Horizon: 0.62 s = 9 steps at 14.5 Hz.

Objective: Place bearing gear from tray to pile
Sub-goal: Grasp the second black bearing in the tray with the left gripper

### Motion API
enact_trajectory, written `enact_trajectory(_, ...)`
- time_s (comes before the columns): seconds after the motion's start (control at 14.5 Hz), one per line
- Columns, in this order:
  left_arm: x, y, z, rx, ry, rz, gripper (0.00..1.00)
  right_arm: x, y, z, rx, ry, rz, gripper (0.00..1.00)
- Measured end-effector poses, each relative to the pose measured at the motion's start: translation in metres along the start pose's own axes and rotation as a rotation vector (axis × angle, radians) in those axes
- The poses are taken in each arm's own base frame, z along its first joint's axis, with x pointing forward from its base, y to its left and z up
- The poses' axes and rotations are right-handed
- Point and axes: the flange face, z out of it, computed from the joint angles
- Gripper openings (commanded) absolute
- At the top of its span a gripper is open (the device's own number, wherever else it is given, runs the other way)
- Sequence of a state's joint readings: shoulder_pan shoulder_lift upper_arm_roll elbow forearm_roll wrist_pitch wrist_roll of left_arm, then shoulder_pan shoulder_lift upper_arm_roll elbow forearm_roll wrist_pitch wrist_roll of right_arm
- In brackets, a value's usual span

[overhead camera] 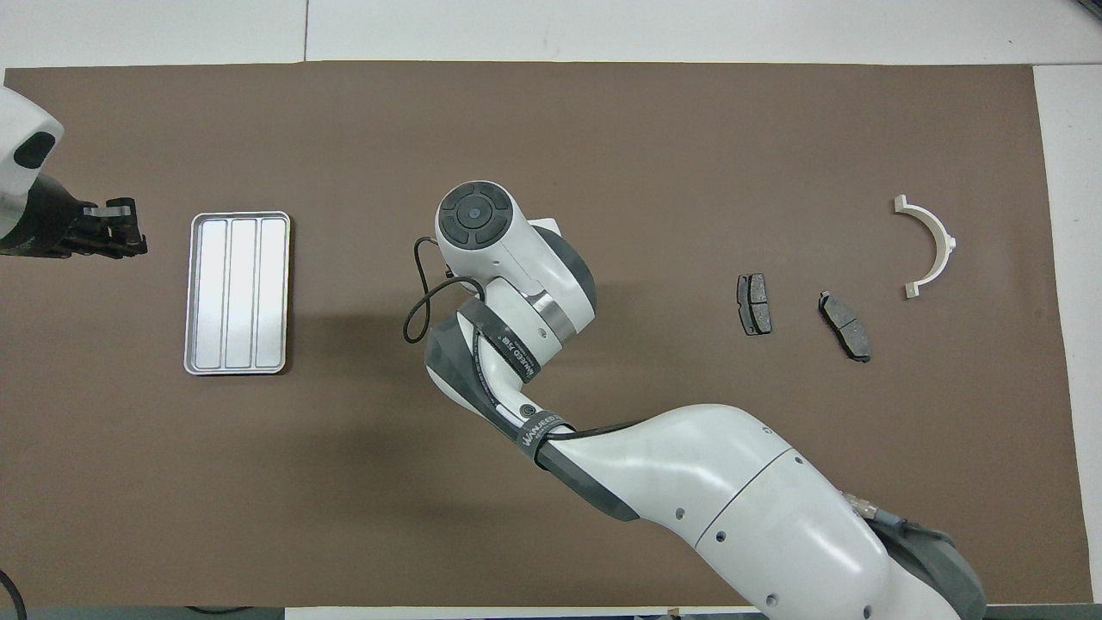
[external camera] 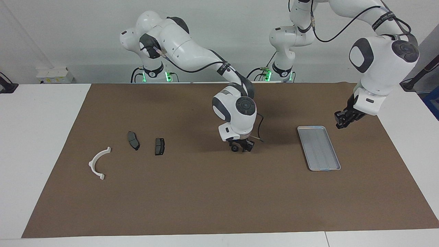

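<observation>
Right gripper (external camera: 241, 147): low over mid-mat (external camera: 205, 192), jaws closing on a small dark gear (external camera: 234, 148).
Left gripper (external camera: 343, 120): raised beside the tray (external camera: 319, 147), at the left arm's end, jaws slightly apart.
Tray: bare, flat on the mat.
Pile: white bracket (external camera: 97, 163), two dark plates (external camera: 133, 140) (external camera: 159, 146), toward the right arm's end, well apart from the gear.

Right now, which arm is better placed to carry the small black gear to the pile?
Right: the right arm is down at the gear, the pile lies toward its end; the left arm waits by the tray.
</observation>
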<state>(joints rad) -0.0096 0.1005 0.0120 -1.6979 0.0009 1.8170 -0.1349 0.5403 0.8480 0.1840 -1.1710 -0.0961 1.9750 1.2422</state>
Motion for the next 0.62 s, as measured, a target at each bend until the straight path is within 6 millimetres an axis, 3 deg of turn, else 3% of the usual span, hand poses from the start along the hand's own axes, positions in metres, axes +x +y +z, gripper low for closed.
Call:
enact_trajectory(0.21, -0.0005, 0.0023, 0.0000, -0.006, -0.002, -0.001, 0.00, 0.0039, 0.0014, -0.0017, 0.017, 0.004, 0.006, 0.52)
enact_trajectory(0.28, -0.0005, 0.0026, 0.0000, -0.006, -0.002, -0.002, 0.00, 0.0052, 0.0019, -0.0017, 0.021, 0.005, 0.007, 0.46)
enact_trajectory(0.34, -0.0006, 0.0028, 0.0000, -0.006, -0.002, -0.003, 0.00, 0.0051, 0.0022, -0.0016, 0.023, 0.005, 0.008, 0.35)
enact_trajectory(0.62, -0.0015, 0.0093, -0.0001, -0.010, -0.002, -0.003, 0.00, 0.0081, 0.0037, -0.0049, 0.039, 0.011, 0.012, 0.18)
